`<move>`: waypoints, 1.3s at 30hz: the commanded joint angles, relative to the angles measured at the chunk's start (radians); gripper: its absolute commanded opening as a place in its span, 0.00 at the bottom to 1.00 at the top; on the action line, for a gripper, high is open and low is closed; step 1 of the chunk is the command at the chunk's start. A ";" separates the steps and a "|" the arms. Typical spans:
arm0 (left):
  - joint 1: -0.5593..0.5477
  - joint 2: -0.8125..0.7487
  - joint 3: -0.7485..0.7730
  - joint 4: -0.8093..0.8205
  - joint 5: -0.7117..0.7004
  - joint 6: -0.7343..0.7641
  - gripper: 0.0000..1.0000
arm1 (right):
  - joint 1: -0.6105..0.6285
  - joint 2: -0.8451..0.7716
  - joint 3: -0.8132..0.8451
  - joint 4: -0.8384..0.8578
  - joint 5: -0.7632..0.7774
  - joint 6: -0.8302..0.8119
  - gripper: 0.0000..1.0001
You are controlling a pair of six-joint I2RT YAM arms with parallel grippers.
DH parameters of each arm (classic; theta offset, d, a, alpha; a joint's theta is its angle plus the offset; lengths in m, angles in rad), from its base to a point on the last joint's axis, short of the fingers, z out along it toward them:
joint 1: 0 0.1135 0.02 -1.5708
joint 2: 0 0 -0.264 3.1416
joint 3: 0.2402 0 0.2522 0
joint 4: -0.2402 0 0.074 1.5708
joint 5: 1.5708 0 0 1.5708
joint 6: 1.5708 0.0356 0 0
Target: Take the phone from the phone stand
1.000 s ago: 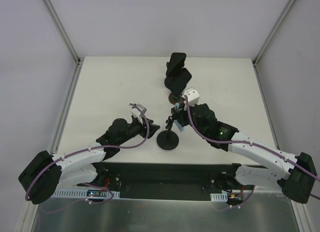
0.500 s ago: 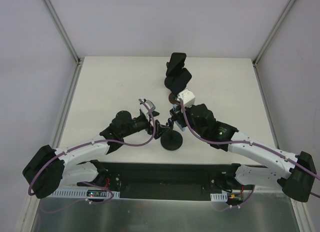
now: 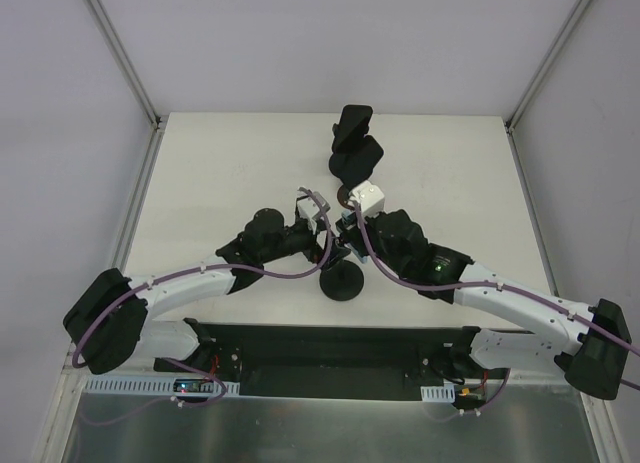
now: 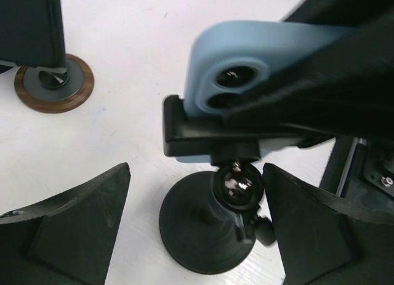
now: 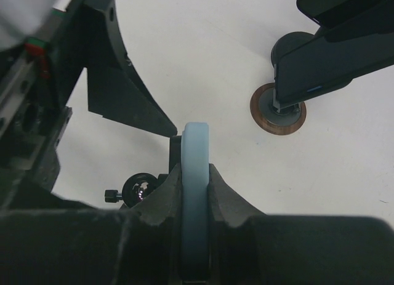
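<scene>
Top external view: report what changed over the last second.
The left gripper swung right and forward to the phone stand; its open fingers now flank the stand's stem. The right gripper, shut on the blue phone, shifted slightly left. The stand's base shifted slightly right; the two far stands stayed put.

phone partly hidden behind blurred right tool, left tool fingers cropped at bottom edge

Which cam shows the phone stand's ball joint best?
Left wrist: the ball joint sits unobstructed under the clamp, between the fingers of the open left gripper. Right wrist shows it small, beside the right gripper shut on the phone. Top external: mostly hidden.
</scene>
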 commanded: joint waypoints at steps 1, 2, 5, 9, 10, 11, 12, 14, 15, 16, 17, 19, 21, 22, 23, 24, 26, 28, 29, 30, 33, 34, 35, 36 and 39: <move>-0.014 0.046 0.068 -0.029 -0.093 0.006 0.84 | 0.024 0.003 0.044 0.049 -0.008 0.011 0.01; -0.017 0.054 0.078 -0.029 -0.098 0.008 0.81 | 0.030 0.002 0.043 0.049 -0.008 0.011 0.01; -0.027 0.081 0.098 -0.029 -0.107 0.012 0.68 | 0.033 0.003 0.040 0.048 -0.008 0.011 0.01; -0.039 0.111 0.114 -0.028 -0.121 0.015 0.44 | 0.043 0.006 0.043 0.032 -0.010 0.014 0.01; -0.040 0.112 0.116 -0.026 -0.122 0.018 0.36 | 0.045 0.006 0.046 0.025 -0.008 0.017 0.01; -0.040 0.114 0.118 -0.026 -0.135 0.017 0.14 | 0.048 0.006 0.046 0.002 -0.006 0.020 0.01; -0.042 0.112 0.115 -0.026 -0.142 0.018 0.05 | 0.050 0.006 0.049 0.000 -0.005 0.028 0.01; -0.042 0.105 0.102 -0.020 -0.188 0.014 0.00 | 0.054 0.001 0.063 -0.078 0.001 0.033 0.01; -0.042 0.094 0.098 -0.017 -0.208 0.009 0.00 | 0.056 0.001 0.064 -0.098 0.007 0.040 0.01; -0.042 0.089 0.093 -0.013 -0.227 0.008 0.00 | 0.057 -0.002 0.069 -0.116 0.015 0.043 0.01; -0.042 0.085 0.081 -0.009 -0.245 0.003 0.00 | 0.057 -0.007 0.071 -0.157 0.024 0.048 0.01; -0.042 0.074 0.072 -0.011 -0.325 -0.008 0.00 | 0.057 -0.016 0.077 -0.202 0.044 0.062 0.01; -0.042 0.060 0.061 -0.023 -0.388 -0.031 0.00 | 0.057 -0.013 0.106 -0.292 0.058 0.076 0.01; -0.040 0.054 0.056 -0.028 -0.444 -0.040 0.00 | 0.057 -0.008 0.118 -0.331 0.063 0.092 0.01; -0.040 0.049 0.049 -0.034 -0.470 -0.048 0.00 | 0.059 -0.001 0.136 -0.409 0.061 0.103 0.01; -0.040 0.039 0.047 -0.049 -0.495 -0.064 0.00 | 0.062 -0.001 0.135 -0.438 0.055 0.112 0.01; -0.031 0.020 0.044 -0.065 -0.546 -0.077 0.00 | 0.076 -0.008 0.109 -0.498 0.041 0.149 0.01; -0.016 0.009 0.036 -0.075 -0.566 -0.098 0.00 | 0.089 -0.017 0.089 -0.547 0.049 0.174 0.01; -0.011 0.002 0.032 -0.077 -0.563 -0.104 0.00 | 0.096 -0.022 0.086 -0.563 0.050 0.189 0.01; -0.005 -0.001 0.029 -0.078 -0.563 -0.117 0.00 | 0.099 -0.027 0.081 -0.576 0.053 0.195 0.01; 0.006 -0.001 0.027 -0.077 -0.550 -0.124 0.00 | 0.100 -0.030 0.083 -0.598 0.064 0.203 0.01; 0.006 -0.001 0.029 -0.075 -0.546 -0.124 0.00 | 0.099 -0.033 0.084 -0.600 0.072 0.203 0.01; 0.006 -0.003 0.030 -0.075 -0.537 -0.124 0.00 | 0.100 -0.036 0.086 -0.600 0.081 0.203 0.01; 0.006 -0.006 0.030 -0.075 -0.534 -0.124 0.00 | 0.099 -0.037 0.089 -0.603 0.093 0.201 0.01; 0.006 -0.027 0.016 -0.074 -0.544 -0.124 0.00 | 0.099 -0.042 0.107 -0.613 0.147 0.218 0.01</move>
